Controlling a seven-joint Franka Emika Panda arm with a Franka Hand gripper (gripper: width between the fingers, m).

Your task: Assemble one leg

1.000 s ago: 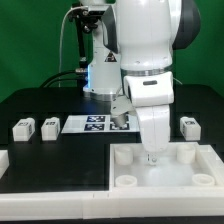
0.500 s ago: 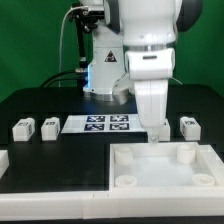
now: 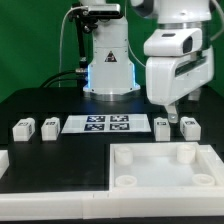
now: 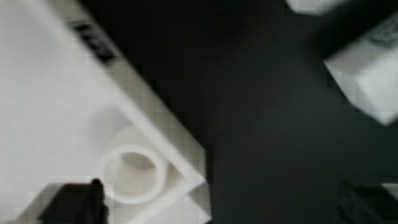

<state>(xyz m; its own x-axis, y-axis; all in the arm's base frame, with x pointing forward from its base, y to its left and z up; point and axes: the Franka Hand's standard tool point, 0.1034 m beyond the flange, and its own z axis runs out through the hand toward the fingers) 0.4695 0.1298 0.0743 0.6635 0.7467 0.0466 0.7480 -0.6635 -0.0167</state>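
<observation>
Several white legs lie on the black table in the exterior view: two at the left (image 3: 22, 128) (image 3: 49, 127) and two at the right (image 3: 162, 126) (image 3: 190, 126). My gripper (image 3: 170, 106) hangs in the air above the two right legs, touching neither. In the wrist view the gripper (image 4: 217, 200) is open and empty, its dark fingertips (image 4: 71, 200) far apart. Below it are the corner of the large white slab (image 4: 63, 110) with a round socket (image 4: 134, 170) and a blurred white shape (image 4: 365, 70), perhaps a leg.
The large white slab (image 3: 160, 170) with corner sockets lies at the front of the table. The marker board (image 3: 98, 124) lies flat behind it. The arm's base (image 3: 105, 60) stands at the back. A small white block (image 3: 3, 158) sits at the exterior view's left edge.
The gripper has risen from the slab's far edge and moved toward the exterior view's right, now above the two right legs. The legs and slab have not moved.
</observation>
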